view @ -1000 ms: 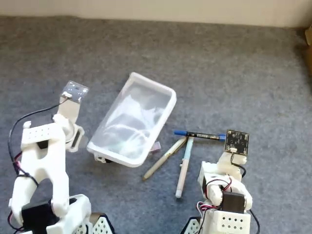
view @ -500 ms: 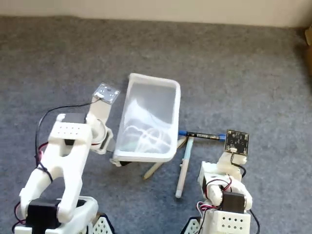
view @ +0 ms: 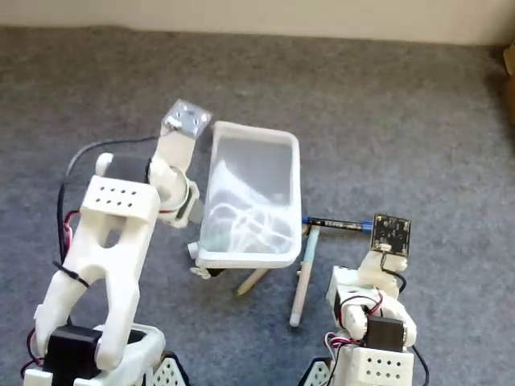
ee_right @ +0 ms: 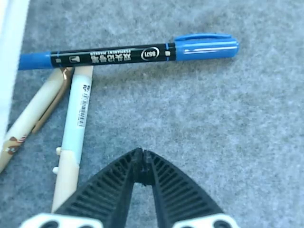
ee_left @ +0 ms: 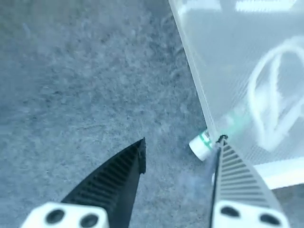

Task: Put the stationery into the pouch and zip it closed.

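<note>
Lying on the grey carpet (view: pixel 386 121), the translucent pouch (view: pixel 249 201) takes the middle of the high view, with its long sides running away from the arms' bases. The left arm (view: pixel 113 241) stands just beside the pouch's left long side, bent forward over the carpet, its wrist turned down along that side. The left gripper (ee_left: pixel 181 142) is spread wide with only carpet between its jaws. The tip of one finger (ee_left: pixel 228 161) meets the pouch's near corner, where a small white and green piece (ee_left: pixel 199 145) sticks out; I cannot tell what this piece is. The right arm (view: pixel 374 314) is folded low over its base, to the right of the pouch and apart from it. The right gripper (ee_right: pixel 141 154) is pressed together on nothing and points at the carpet near the pens. The blue marker (ee_right: pixel 128 52) lies crosswise just beyond it, one end at the pouch's edge. The pale blue pen (ee_right: pixel 76 118) and the beige pen (ee_right: pixel 33 114) touch the marker near that end and spread apart toward the bases.
</note>
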You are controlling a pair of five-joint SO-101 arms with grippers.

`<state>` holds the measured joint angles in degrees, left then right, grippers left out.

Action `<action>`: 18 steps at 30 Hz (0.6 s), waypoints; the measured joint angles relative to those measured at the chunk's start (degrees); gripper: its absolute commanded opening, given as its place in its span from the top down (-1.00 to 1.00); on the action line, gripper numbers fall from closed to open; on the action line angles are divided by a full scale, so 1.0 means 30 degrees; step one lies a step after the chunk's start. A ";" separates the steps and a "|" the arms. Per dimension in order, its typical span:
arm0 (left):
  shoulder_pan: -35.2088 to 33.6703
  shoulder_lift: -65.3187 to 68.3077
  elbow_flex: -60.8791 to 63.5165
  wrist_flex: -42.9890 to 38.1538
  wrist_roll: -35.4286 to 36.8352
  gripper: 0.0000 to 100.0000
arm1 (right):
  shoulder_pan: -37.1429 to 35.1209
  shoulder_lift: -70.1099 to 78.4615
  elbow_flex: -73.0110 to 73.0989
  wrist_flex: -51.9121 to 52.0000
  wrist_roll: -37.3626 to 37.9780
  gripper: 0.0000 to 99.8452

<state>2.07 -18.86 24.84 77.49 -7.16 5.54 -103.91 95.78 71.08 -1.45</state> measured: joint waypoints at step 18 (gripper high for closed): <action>0.5333 0.1201 -0.3311 -0.0381 0.2667 0.40 | 0.0000 0.0000 0.0000 0.0000 0.0000 0.99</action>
<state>18.07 -15.25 14.90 76.35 0.84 5.54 -103.91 95.78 71.08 -1.45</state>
